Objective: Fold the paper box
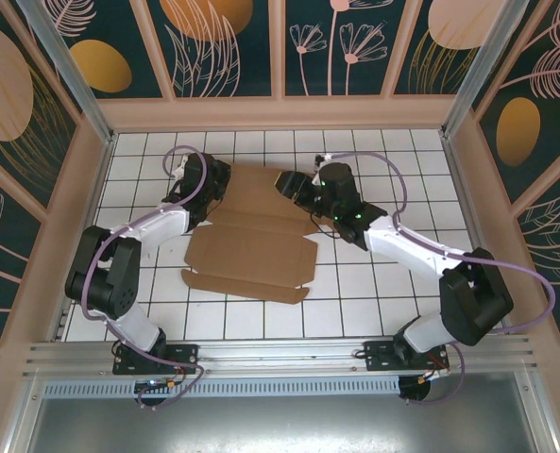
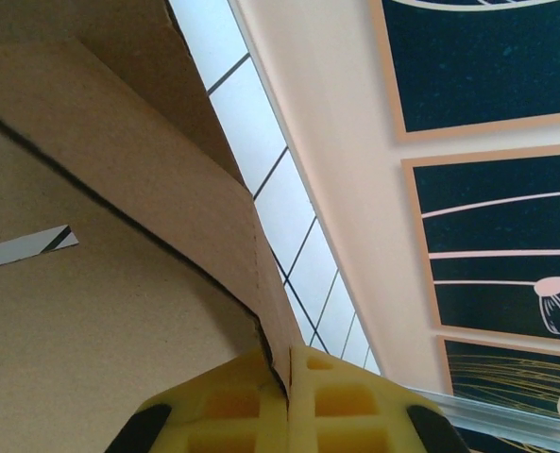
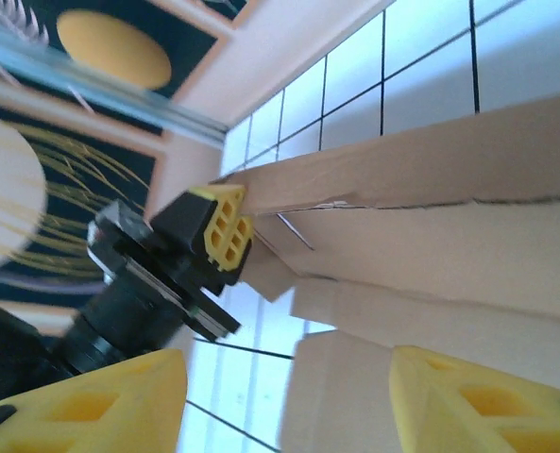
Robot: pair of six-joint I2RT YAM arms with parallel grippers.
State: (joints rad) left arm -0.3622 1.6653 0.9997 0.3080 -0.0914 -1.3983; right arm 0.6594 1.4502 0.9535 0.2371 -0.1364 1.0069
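The paper box (image 1: 251,250) is a brown cardboard sheet with flaps, lying mostly flat on the white tiled table, its far part raised. At the sheet's far left edge, my left gripper (image 1: 211,182) is shut on it. In the left wrist view the yellow fingers (image 2: 341,401) pinch the edge of a cardboard flap (image 2: 100,311) between them. My right gripper (image 1: 294,184) is over the sheet's far part. Its yellow fingertips (image 3: 478,401) stand wide apart with nothing between them, and the cardboard (image 3: 449,245) lies just beyond. The left gripper (image 3: 225,226) shows there too, holding the far flap.
Peach-framed walls (image 1: 280,111) with dark patterned panels enclose the tiled table (image 1: 374,283) on three sides. A metal rail (image 1: 280,354) runs along the near edge, where both arm bases are bolted. Bare tiles lie to the right and in front of the sheet.
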